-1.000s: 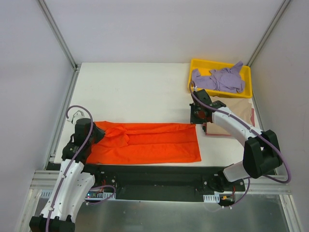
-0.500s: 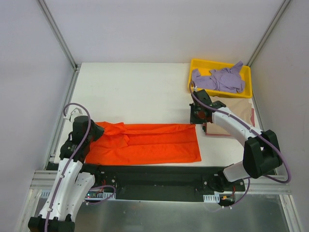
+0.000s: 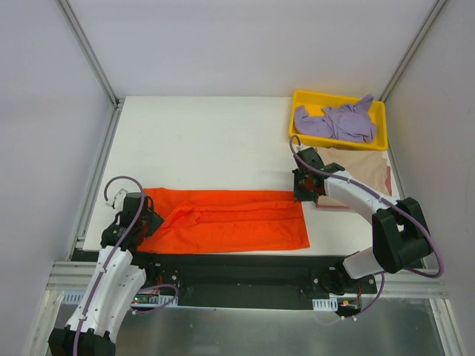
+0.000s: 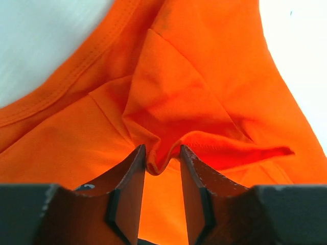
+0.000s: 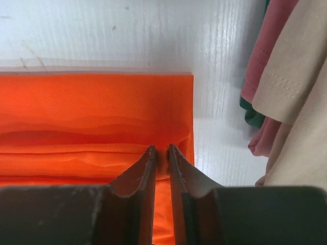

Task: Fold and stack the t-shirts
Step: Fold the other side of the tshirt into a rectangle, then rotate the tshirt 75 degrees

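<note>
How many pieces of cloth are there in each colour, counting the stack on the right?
orange shirt: 1
lavender bundle in yellow tray: 1
tan shirt: 1
pink layer beneath it: 1
dark green layer: 1
Total: 5

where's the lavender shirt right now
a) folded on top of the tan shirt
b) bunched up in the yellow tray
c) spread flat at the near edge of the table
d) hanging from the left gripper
b: the lavender shirt lies crumpled inside the yellow tray at the far right of the table.
</note>
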Available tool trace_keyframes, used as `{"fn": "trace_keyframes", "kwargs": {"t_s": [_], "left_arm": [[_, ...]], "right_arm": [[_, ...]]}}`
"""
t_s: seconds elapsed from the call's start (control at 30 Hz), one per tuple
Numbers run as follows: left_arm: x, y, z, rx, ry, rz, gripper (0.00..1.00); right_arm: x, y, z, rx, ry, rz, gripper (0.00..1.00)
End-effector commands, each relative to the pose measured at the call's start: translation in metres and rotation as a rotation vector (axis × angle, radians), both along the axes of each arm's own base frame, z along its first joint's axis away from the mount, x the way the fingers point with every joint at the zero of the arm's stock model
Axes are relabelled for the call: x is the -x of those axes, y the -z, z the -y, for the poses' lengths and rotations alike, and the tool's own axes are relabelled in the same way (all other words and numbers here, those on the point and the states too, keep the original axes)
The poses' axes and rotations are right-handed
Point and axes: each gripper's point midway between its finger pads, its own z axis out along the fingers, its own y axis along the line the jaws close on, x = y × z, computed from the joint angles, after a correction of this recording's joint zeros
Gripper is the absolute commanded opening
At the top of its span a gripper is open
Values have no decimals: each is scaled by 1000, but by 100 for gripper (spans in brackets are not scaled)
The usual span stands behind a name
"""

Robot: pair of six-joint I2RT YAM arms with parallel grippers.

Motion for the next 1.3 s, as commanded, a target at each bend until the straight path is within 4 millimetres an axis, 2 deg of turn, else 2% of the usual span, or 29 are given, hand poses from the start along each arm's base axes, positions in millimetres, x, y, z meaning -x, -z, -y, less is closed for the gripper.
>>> {"fn": "trace_keyframes", "kwargs": {"t_s": [0.0,0.07,0.1,0.17,0.2,0.27,0.33,0.4,0.43,0.5,0.57,0.63,0.7,0.8,0.9,1.0,1.07,1.2,1.27], "left_arm": [[13,2,-14,-29,-103,-30,35],[17,-8,-18,-39,-116,-11,49],[16,-13,-18,-28,-131,10,59],[14,-26,-16,-6,-138,54,77],[12,-35,-15,10,-148,77,83],[8,-55,-14,22,-139,134,99],[3,-77,-15,14,-130,183,99],[-4,-95,-14,9,-118,215,99],[-11,-100,-10,8,-87,223,99],[-26,-104,10,57,24,226,99],[-40,-100,41,157,160,210,99],[-50,-86,65,249,256,159,99],[-55,-66,76,275,290,92,99],[-53,-27,65,212,220,-15,99],[-42,2,56,193,151,-109,99],[-39,19,43,148,76,-145,99],[-45,25,33,119,32,-159,99],[-66,36,26,103,0,-188,99],[-85,37,24,116,-13,-192,99]], "right_arm": [[6,-3,6,-1,33,13,22],[11,-6,12,12,41,21,24],[15,-8,15,17,44,24,32],[19,-16,21,22,51,49,64],[22,-19,24,28,53,55,71],[22,-27,28,32,53,84,80],[20,-36,25,12,42,112,86],[17,-44,15,-40,10,135,91],[15,-47,6,-84,-16,142,98],[13,-51,-20,-201,-84,142,96],[11,-53,-45,-314,-141,130,96],[8,-54,-69,-422,-184,109,96],[6,-53,-88,-490,-227,91,96],[3,-30,-94,-468,-217,21,96],[5,-4,-90,-422,-191,-53,96],[9,14,-81,-353,-189,-102,96],[12,20,-76,-325,-193,-122,96],[14,24,-72,-304,-195,-127,96],[14,22,-71,-301,-193,-124,96]]}}
